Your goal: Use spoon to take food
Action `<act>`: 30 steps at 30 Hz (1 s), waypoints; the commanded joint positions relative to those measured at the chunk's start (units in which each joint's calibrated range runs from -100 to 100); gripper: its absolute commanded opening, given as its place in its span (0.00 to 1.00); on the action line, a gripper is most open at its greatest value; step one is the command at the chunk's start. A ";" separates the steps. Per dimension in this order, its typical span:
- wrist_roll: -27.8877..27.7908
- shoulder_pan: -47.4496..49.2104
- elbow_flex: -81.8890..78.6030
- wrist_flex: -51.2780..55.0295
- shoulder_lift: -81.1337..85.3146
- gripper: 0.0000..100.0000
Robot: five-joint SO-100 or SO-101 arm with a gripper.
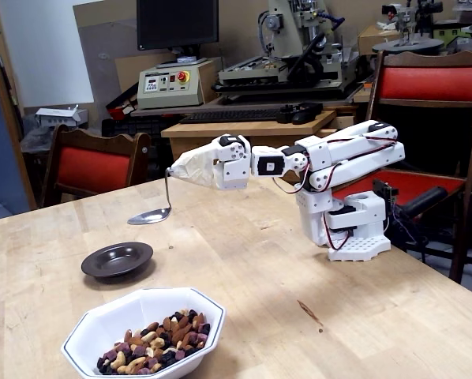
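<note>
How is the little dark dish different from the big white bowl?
The dish is dark, round and shallow; the bowl is white, eight-sided and deeper. The dish looks smaller than the bowl. The dish is empty, while the bowl holds nuts. Both sit on the wooden table, neither touched by the spoon.

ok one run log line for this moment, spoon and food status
gripper: taped onto spoon handle | spoon: bowl looks empty, beyond black dish | food: all in white bowl | dish: empty
</note>
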State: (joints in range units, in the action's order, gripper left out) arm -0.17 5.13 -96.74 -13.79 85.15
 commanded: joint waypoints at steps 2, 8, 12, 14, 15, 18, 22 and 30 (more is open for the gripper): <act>-0.10 -0.09 -0.25 -1.30 0.04 0.04; -0.10 -0.17 0.10 -1.30 0.04 0.04; -0.10 0.06 0.28 -0.91 -0.13 0.04; -0.10 0.21 0.46 0.75 -0.73 0.04; -0.10 -0.02 0.46 1.94 -1.07 0.04; -0.10 0.06 0.54 5.57 -0.81 0.04; -0.10 -0.09 0.81 8.66 -0.81 0.04; -0.10 -0.09 7.71 10.40 -1.58 0.04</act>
State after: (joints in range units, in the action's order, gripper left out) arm -0.17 5.13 -95.02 -3.40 83.61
